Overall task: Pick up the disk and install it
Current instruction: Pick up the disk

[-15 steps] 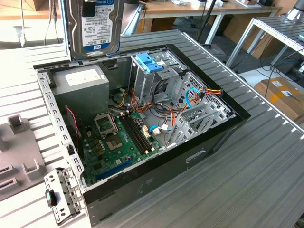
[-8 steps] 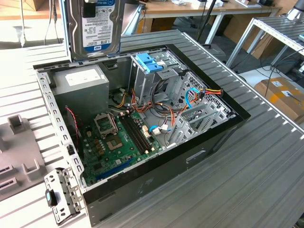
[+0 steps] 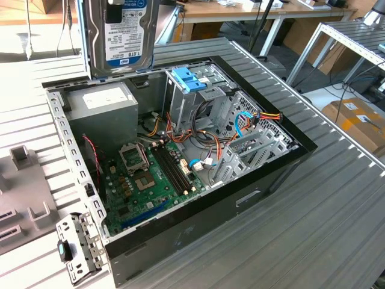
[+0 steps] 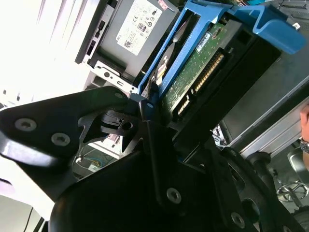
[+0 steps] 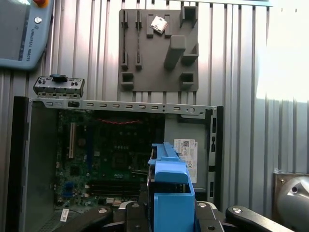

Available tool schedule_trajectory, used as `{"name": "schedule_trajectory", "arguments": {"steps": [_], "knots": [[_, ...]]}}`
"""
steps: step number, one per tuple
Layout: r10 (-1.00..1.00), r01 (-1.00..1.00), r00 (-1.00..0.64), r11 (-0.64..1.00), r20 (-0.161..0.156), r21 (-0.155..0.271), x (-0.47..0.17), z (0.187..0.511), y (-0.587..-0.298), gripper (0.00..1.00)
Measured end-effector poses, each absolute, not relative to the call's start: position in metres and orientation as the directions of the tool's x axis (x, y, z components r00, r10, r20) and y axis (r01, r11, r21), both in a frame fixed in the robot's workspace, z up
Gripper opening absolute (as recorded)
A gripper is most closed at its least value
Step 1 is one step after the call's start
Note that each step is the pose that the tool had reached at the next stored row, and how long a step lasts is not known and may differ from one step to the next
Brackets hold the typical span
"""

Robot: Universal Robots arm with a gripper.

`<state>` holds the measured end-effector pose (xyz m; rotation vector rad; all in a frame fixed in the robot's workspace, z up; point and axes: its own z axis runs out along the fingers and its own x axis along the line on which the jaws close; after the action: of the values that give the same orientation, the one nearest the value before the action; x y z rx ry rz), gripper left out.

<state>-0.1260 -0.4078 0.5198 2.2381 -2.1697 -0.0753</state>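
The disk hangs upright in the air above the back edge of the open computer case, its white-and-blue label facing the exterior camera. My gripper is shut on it from above. In the second wrist view the disk shows its green circuit board and blue side rails between the black fingers. In the first wrist view the blue rail points down over the case. The metal drive cage with a light-blue bracket stands inside the case, below the disk and toward the exterior view's right.
A grey power-supply box sits directly under the disk, beside the motherboard. A grey slotted fixture plate and a small metal bracket lie outside the case. A teach pendant lies nearby. A wrist with a watch is close.
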Motion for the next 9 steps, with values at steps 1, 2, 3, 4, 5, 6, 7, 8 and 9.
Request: {"name": "schedule_trajectory", "arguments": {"steps": [1,2,3,4,5,6,7,8,9], "knots": [[-0.999,-0.998,0.031,-0.031,-0.018,0.050,-0.1259,0.5198,-0.4084,0.36],[-0.999,-0.998,0.031,-0.031,-0.018,0.051,-0.1259,0.5198,-0.4088,0.36],[-0.999,-0.998,0.031,-0.031,-0.018,0.050,-0.1260,0.5198,-0.4091,0.36],[-0.999,-0.998,0.031,-0.031,-0.018,0.050,-0.1259,0.5198,-0.4095,0.36],[-0.999,-0.998,0.031,-0.031,-0.018,0.050,-0.1260,0.5198,-0.4097,0.36],[-0.999,-0.998,0.031,-0.031,-0.018,0.050,-0.1259,0.5198,-0.4102,0.36],[-0.999,-0.998,0.031,-0.031,-0.018,0.051,-0.1259,0.5199,-0.4109,0.36],[-0.999,-0.998,0.031,-0.031,-0.018,0.051,-0.1259,0.5198,-0.4114,0.36],[-0.999,-0.998,0.031,-0.031,-0.018,0.050,-0.1259,0.5198,-0.4119,0.36]]}}
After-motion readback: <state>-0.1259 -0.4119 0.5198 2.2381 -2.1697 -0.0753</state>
